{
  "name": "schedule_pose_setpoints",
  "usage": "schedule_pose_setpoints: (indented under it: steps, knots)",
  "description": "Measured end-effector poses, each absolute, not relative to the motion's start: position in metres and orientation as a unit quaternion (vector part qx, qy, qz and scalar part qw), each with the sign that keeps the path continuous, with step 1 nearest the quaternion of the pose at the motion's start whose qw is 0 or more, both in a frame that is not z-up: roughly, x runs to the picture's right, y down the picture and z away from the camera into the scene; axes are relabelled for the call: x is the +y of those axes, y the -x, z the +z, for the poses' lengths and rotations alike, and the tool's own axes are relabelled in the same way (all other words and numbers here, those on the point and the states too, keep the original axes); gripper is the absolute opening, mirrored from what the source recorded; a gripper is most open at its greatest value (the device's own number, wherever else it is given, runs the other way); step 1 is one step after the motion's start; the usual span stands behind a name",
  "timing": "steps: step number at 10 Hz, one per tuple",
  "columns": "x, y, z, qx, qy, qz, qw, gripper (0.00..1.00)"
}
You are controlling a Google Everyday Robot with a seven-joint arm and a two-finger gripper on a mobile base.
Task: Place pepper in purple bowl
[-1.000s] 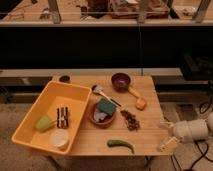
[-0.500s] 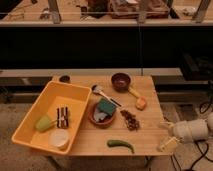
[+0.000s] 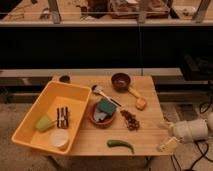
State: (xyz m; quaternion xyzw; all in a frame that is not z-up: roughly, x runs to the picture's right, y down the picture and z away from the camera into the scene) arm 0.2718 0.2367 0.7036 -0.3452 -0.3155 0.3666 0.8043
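The pepper point(image 3: 120, 145) is a small curved dark-green chili lying on the wooden table point(image 3: 145, 135) near its front edge. The purple bowl point(image 3: 120, 81) stands at the table's back, right of centre, dark inside. My gripper point(image 3: 167, 135) is at the table's right edge, on a white arm coming in from the right, well to the right of the pepper and in front of the bowl. It holds nothing that I can see.
An orange-brown bowl point(image 3: 102, 114) with a teal sponge stands mid-table. A yellow tray point(image 3: 52, 117) on the left holds a pale green cup, a striped item and a white lid. A spoon point(image 3: 100, 91) lies between the two bowls; a brown pile point(image 3: 131, 120) and an orange-tipped tool point(image 3: 138, 100) lie between the bowls and the right edge.
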Motion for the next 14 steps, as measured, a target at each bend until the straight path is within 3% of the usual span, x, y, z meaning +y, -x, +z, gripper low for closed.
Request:
schedule_pose_setpoints:
  steps: [5, 9, 14]
  knots:
    - [0.233, -0.227, 0.692, -0.349, 0.313, 0.350, 0.811, 0.80]
    - [0.257, -0.178, 0.699, -0.401, 0.255, 0.251, 0.844, 0.80]
    - [0.257, -0.156, 0.725, -0.346, 0.231, 0.240, 0.877, 0.80]
